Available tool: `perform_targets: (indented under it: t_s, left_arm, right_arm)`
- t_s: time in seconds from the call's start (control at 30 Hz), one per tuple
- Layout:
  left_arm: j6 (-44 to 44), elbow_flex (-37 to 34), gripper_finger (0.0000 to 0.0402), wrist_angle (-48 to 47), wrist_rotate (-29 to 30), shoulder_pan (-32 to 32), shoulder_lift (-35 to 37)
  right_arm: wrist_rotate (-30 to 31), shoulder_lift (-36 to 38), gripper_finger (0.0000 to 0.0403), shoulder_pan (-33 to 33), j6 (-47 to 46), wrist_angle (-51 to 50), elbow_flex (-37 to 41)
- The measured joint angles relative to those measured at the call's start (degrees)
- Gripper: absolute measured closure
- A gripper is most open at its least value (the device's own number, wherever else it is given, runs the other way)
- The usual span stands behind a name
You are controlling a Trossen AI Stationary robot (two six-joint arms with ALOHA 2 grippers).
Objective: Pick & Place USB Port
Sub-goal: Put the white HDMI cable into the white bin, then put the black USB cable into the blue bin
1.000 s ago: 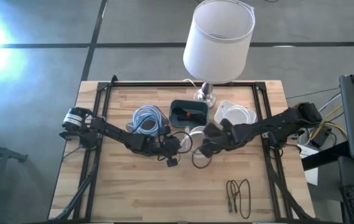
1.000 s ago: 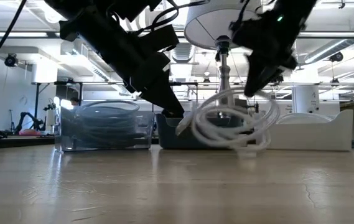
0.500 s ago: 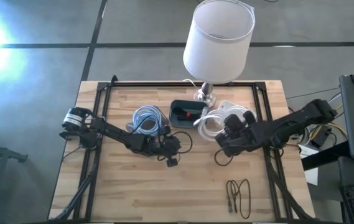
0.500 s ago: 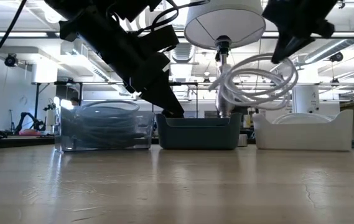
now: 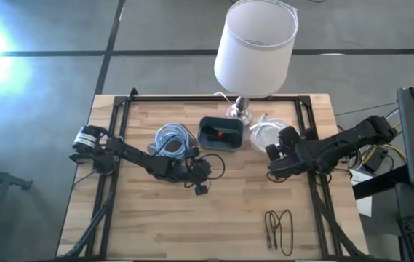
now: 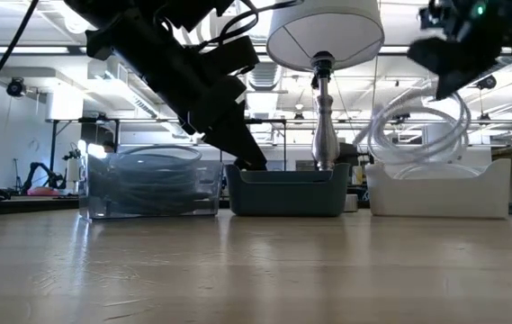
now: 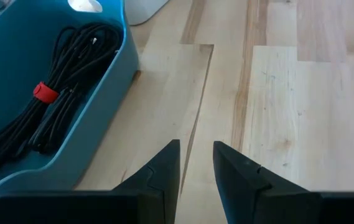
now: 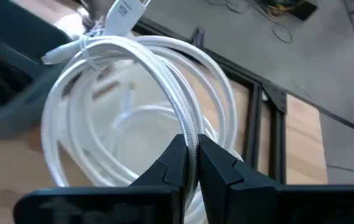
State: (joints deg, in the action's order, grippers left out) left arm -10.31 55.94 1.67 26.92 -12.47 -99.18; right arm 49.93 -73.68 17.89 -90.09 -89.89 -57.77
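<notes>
A coiled white USB cable (image 5: 263, 133) hangs from my right gripper (image 5: 274, 151) above the white bin (image 5: 292, 133) at the table's far right; in the low view the white cable coil (image 6: 417, 135) floats over that white bin (image 6: 440, 191). My right gripper (image 8: 191, 144) is shut on the cable. My left gripper (image 5: 205, 169) waits near the table's middle, beside the blue bin (image 5: 220, 135). In its wrist view my left gripper (image 7: 195, 149) is open a little and holds nothing. The blue bin (image 7: 58, 106) holds a black cable bundle with a red tie. My right gripper pinches one strand of the coil's rim (image 8: 188, 127) between its two fingers (image 8: 172, 163), which lie across the strand. The coil is lifted clear, hangs below the gripper in loose loops, and its white plug (image 8: 122, 15) sticks out on the far side of the coil.
A clear bin with grey-blue cables (image 5: 172, 138) sits left of the blue bin. A lamp (image 5: 255, 49) stands at the far edge behind the bins. A loose black cable (image 5: 279, 229) lies near the table's near right. A black frame rail (image 5: 312, 145) runs along the right side.
My right gripper has carried the white coil up from the table's middle and toward the right and far edge, until it hangs over the white bin. The coil rose clear of the table and swung along with it. The left arm has kept still.
</notes>
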Motion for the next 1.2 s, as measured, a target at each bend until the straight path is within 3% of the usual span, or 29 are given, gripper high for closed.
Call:
perform_targets:
  t_s: [0.47,0.77,1.07,1.2]
  left_arm:
    - [0.0,0.0,0.0301,0.3,0.0,0.1,0.0]
    - [0.0,0.2,0.0301,0.4,0.0,0.5,0.0]
    - [0.0,0.2,0.0301,0.5,0.0,0.5,0.0]
    - [0.0,0.2,0.0301,0.5,0.0,0.5,0.0]
  right_arm:
    - [-0.5,0.2,0.0366,-3.7,-10.2,0.5,13.3]
    - [-0.7,0.2,0.0316,-3.7,-9.6,2.7,13.3]
    - [-1.3,0.2,0.0286,-3.5,-0.5,5.1,8.4]
    - [-7.5,0.2,0.0281,-3.5,5.0,5.8,2.8]
